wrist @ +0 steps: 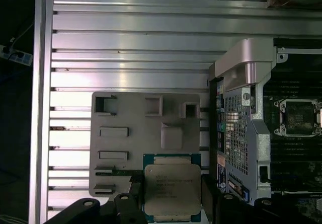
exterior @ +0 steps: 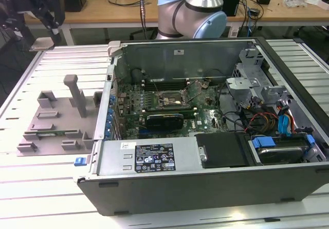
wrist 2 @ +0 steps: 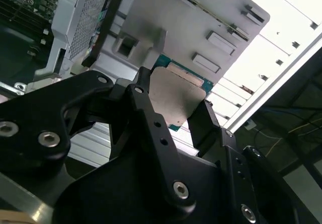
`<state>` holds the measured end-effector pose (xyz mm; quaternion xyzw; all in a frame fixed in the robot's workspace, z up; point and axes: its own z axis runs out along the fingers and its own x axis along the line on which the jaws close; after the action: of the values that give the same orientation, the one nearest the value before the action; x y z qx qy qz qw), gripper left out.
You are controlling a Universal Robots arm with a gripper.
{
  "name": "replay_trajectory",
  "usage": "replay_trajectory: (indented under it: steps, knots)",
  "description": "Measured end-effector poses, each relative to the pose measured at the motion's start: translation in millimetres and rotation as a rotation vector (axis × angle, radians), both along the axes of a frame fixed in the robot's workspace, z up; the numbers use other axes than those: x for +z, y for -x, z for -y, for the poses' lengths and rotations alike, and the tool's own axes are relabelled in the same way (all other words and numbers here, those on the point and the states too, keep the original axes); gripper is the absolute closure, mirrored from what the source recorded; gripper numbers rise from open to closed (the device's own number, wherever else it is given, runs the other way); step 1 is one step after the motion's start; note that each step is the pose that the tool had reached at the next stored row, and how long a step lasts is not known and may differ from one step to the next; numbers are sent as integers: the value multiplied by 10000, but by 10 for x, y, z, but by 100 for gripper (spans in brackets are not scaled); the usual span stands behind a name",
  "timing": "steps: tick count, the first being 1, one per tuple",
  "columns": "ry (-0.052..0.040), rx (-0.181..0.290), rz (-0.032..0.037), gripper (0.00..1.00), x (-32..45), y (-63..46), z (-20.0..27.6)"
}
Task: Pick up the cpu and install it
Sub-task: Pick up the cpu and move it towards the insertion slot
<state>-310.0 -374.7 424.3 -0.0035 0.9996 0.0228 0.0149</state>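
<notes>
**Chip clamped between black fingers**

The gripper (wrist 2: pixel 176 90) holds the cpu (wrist 2: pixel 179 102) by two opposite edges, one black finger (wrist 2: pixel 146 100) on each side. The chip's dull silver top faces the camera, with a thin teal rim showing along its edges (brightest at the far corner). Behind it lies a grey fixture plate (wrist 2: pixel 221 17) with raised blocks and slots, resting on the ribbed metal table (wrist 2: pixel 266 58). A perforated case panel (wrist 2: pixel 85 17) stands beside the plate.
</notes>
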Motion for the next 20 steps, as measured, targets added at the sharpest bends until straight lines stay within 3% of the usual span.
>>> replay_trajectory:
  steps: [20]
  knots:
    - [0,1,-1,45,0,-542,2]
